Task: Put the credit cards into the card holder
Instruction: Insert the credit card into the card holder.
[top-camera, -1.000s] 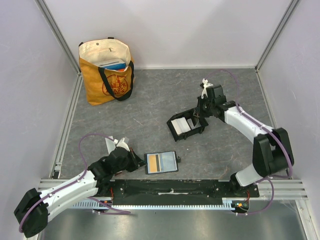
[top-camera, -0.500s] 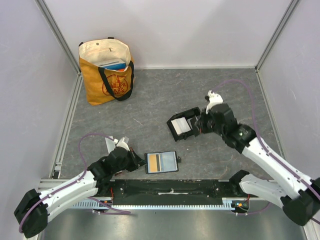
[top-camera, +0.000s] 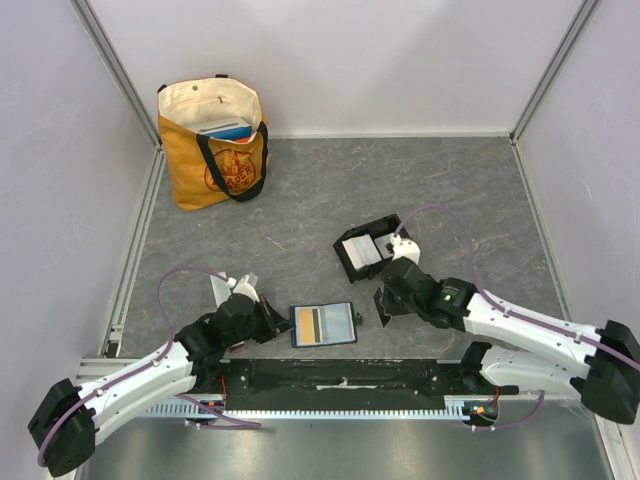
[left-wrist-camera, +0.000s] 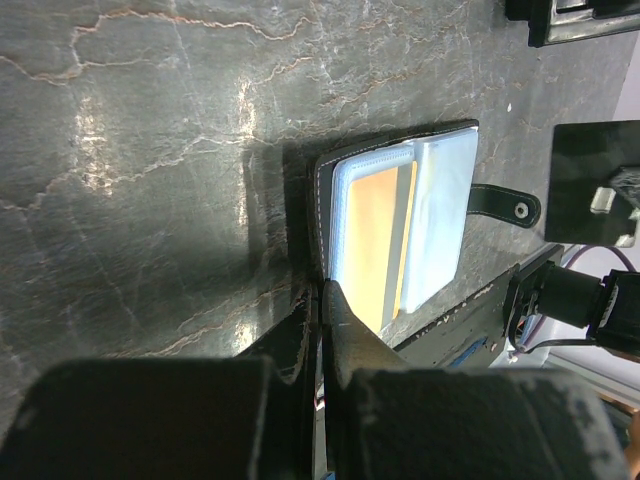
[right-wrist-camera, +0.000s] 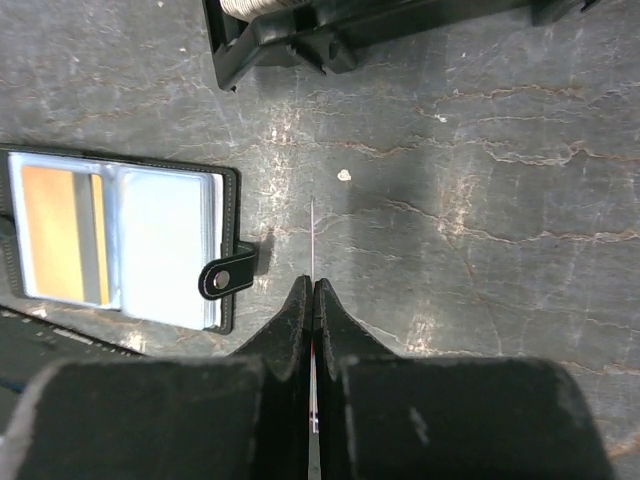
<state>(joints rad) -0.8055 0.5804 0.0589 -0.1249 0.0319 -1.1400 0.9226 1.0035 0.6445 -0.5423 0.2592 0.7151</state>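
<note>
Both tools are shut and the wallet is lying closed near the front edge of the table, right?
Not quite: the wallet lies open, not closed, its orange card showing; the left wrist view shows it. The left tool and right tool are shut, and the wallet is near the front edge of the table.

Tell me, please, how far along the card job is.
Done: the orange card is in the wallet. In hand: the right gripper, shut, pinches a thin card edge-on between tray and wallet. Probably still to do: that card and perhaps the pale cards in the tray, with the shut left gripper at the wallet's edge.
</note>
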